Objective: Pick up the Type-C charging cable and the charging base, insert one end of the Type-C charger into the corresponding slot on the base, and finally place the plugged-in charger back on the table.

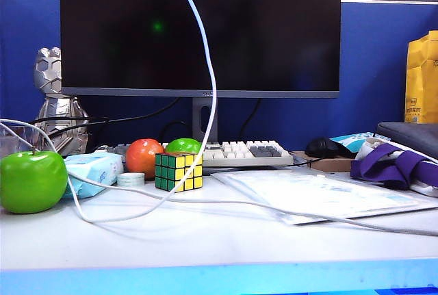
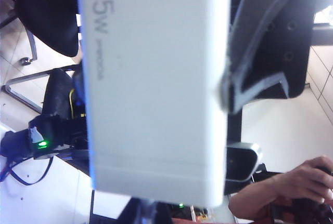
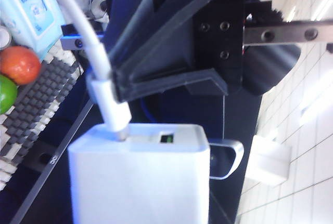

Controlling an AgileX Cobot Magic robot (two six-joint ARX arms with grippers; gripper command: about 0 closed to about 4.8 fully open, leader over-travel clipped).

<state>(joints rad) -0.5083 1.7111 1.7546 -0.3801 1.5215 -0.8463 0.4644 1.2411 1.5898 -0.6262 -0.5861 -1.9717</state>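
Both grippers aloft | left gripper point(image 2: 156, 78) clamps charging base point(image 2: 156, 89) | right gripper point(image 3: 112, 86) pinches Type-C charging cable point(image 3: 106, 96) plug, tip at base's slot.

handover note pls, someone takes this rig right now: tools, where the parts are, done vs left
Left tool: shut on the base, held up off the table; neither arm shows in the exterior view.
Right tool: clamped on the cable just behind its plug.
Plug meets the base's end face at a slot; how deep it sits I cannot tell. The cord hangs down past the monitor and loops on the table by the cube.
Done: both parts picked up, plug at the slot.
Left: confirm seating, set the pair down, release.
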